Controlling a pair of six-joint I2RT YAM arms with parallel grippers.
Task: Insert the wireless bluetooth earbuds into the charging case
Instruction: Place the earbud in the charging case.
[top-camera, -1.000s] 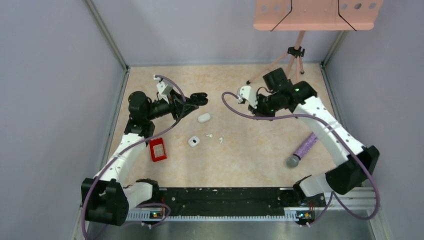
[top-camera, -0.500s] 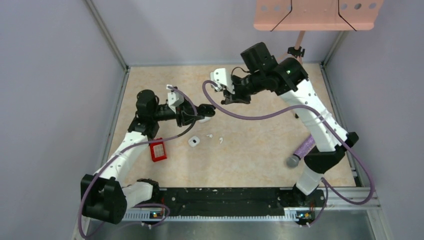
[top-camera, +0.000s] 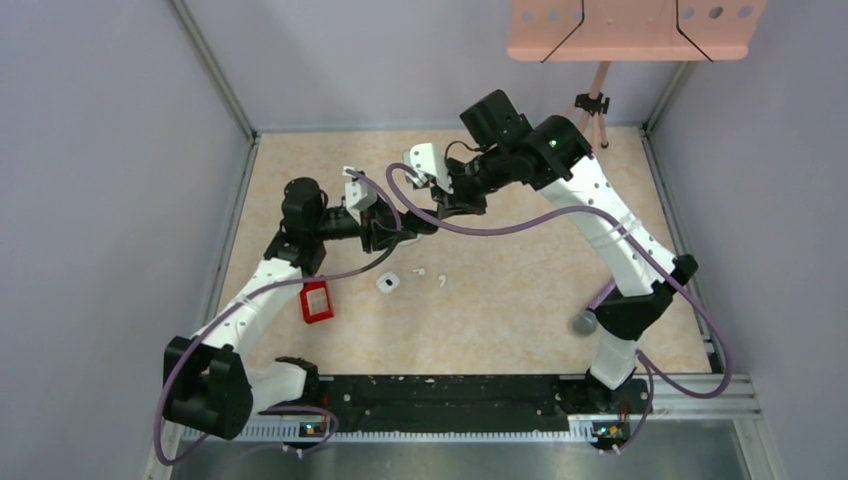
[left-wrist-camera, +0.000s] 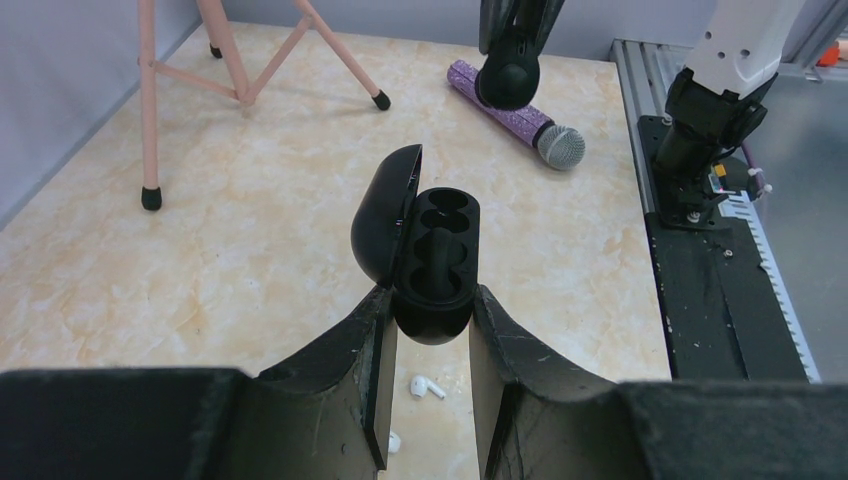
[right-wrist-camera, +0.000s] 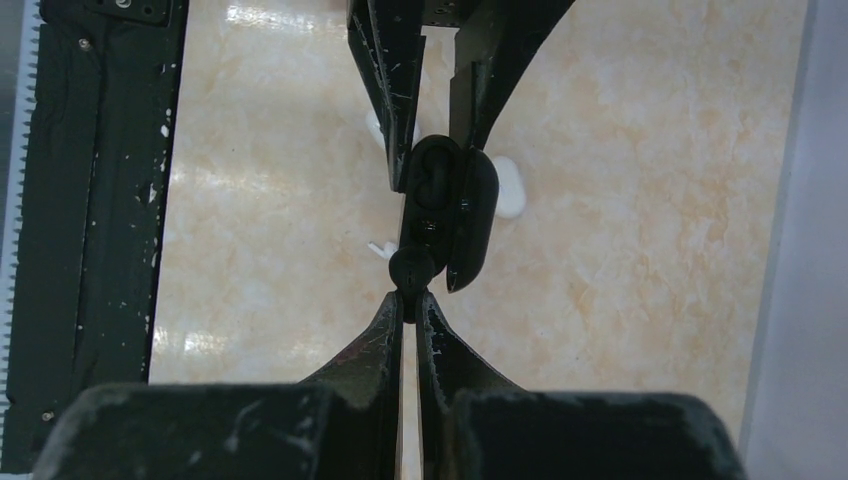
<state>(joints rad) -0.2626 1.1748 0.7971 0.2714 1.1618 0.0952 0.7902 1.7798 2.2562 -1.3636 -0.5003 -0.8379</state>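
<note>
My left gripper (left-wrist-camera: 430, 300) is shut on an open black charging case (left-wrist-camera: 437, 262) and holds it above the table, its lid (left-wrist-camera: 384, 215) swung to the left. My right gripper (right-wrist-camera: 411, 295) is shut on a black earbud (right-wrist-camera: 412, 267), right at the end of the case (right-wrist-camera: 455, 205) in the right wrist view; I cannot tell whether they touch. In the top view the two grippers meet, left (top-camera: 405, 228) and right (top-camera: 440, 205). Two white earbuds (top-camera: 419, 270) (top-camera: 441, 281) lie on the table; one shows between the left fingers (left-wrist-camera: 427, 386).
A small open white case (top-camera: 388, 283) and a red block (top-camera: 316, 300) lie near the left arm. A closed white case (right-wrist-camera: 510, 190) lies under the grippers. A purple microphone (left-wrist-camera: 515, 110) lies at the right, and a pink tripod (top-camera: 592, 105) stands at the back.
The left gripper has carried the black case to the right. The right gripper has swung left and up with the black earbud until the two meet.
</note>
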